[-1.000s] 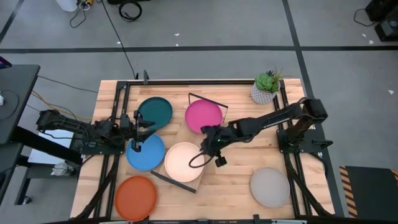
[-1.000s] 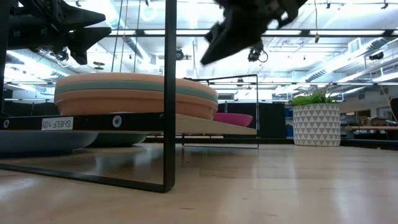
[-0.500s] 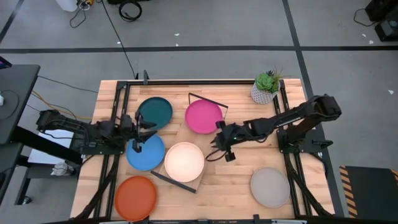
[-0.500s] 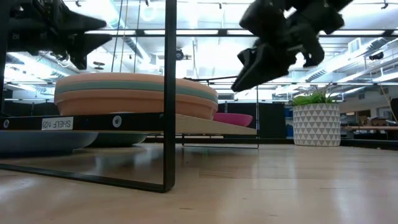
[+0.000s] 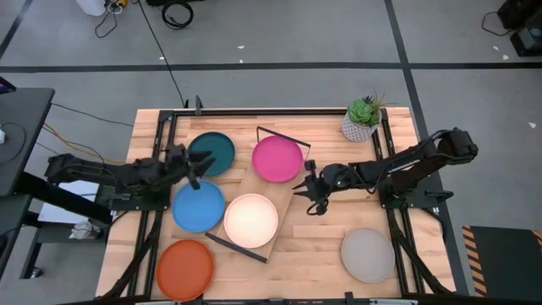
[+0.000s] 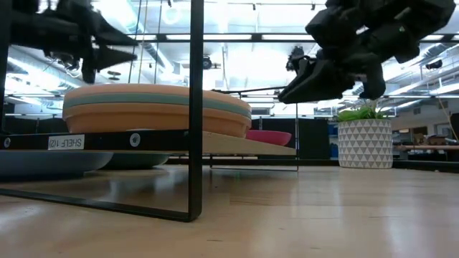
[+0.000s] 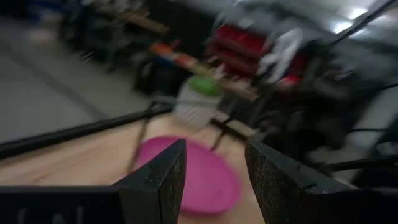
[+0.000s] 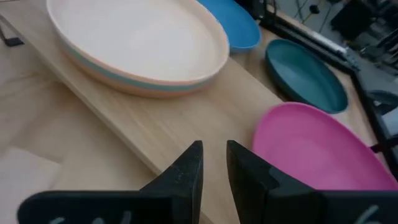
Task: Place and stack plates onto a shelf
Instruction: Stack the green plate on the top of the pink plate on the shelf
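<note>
A stack topped by the cream plate (image 5: 251, 220) sits on the near half of the light wooden shelf (image 5: 273, 191). In the right wrist view a light blue rim shows under the cream plate (image 8: 134, 37). The magenta plate (image 5: 277, 158) lies at the shelf's far end. Dark teal (image 5: 212, 153), blue (image 5: 197, 206), orange-red (image 5: 185, 268) and grey (image 5: 367, 254) plates lie flat on the table. My right gripper (image 5: 303, 191) hovers just right of the shelf, its fingers (image 8: 214, 165) narrowly open and empty. My left gripper (image 5: 199, 161) hangs open (image 7: 214, 174) between the teal and blue plates.
A potted plant (image 5: 364, 119) in a white pot stands at the far right corner. Thin black wire frames (image 6: 195, 107) rise at the shelf's short ends. Bare tabletop lies between the shelf and the grey plate. Arm mounts run along both side edges.
My right gripper has drawn back from the cream plate's right rim toward the table's right edge, and now stands beside the shelf. My left gripper has moved a little toward the far edge, from over the blue plate toward the teal one. The plates have stayed put.
</note>
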Robot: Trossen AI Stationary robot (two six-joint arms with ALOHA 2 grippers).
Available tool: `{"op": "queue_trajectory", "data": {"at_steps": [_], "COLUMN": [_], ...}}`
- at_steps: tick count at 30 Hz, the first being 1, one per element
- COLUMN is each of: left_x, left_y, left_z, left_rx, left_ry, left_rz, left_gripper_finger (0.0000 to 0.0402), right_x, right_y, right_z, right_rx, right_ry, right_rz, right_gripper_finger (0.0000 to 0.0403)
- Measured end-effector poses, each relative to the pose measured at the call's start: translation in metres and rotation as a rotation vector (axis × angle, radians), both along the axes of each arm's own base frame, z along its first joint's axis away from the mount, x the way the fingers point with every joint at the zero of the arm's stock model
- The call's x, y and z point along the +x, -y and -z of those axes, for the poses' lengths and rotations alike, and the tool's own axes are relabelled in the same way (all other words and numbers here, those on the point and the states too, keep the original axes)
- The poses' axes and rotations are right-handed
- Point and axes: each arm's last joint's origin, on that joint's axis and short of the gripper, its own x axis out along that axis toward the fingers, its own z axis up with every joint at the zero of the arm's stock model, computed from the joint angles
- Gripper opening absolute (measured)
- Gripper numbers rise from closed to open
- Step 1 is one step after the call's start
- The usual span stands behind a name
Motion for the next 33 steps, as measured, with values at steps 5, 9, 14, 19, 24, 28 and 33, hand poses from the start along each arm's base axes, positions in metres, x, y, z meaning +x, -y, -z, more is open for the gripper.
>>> {"op": "queue_trajectory", "data": {"at_steps": [5,9,14,19,24,28,33], "left_x": [0.014,0.027,0.041,0.057,0.073,0.089,0.110], "left_y": [-0.011,-0.022,-0.035,-0.050,-0.061,-0.067,-0.072], "left_z": [-0.010,-0.001,0.019,0.024,0.030,0.028,0.032], "left_rx": [-0.010,-0.021,-0.035,-0.208,-0.306,-0.323,-0.325], "left_ry": [-0.166,-0.324,-0.479,-0.603,-0.794,-0.922,-1.030], "left_rz": [-0.074,-0.129,-0.154,-0.043,-0.066,-0.066,-0.053], "left_gripper_finger": [0.0172,0.0172,0.0172,0.0172,0.0172,0.0172,0.0183], "right_x": [-0.006,-0.009,-0.015,-0.021,-0.027,-0.030,-0.033], "right_y": [0.010,0.014,0.015,0.015,0.014,0.013,0.013], "right_z": [0.006,0.011,0.018,0.024,0.029,0.032,0.034], "right_rx": [-0.030,-0.043,-0.044,-0.045,-0.041,-0.027,-0.025], "right_ry": [0.012,0.016,0.023,0.042,0.094,0.098,0.107], "right_rz": [0.019,0.025,0.023,0.012,-0.033,-0.060,-0.062], "right_gripper_finger": [0.0077,0.0077,0.0077,0.0077,0.0077,0.0077,0.0077]}}
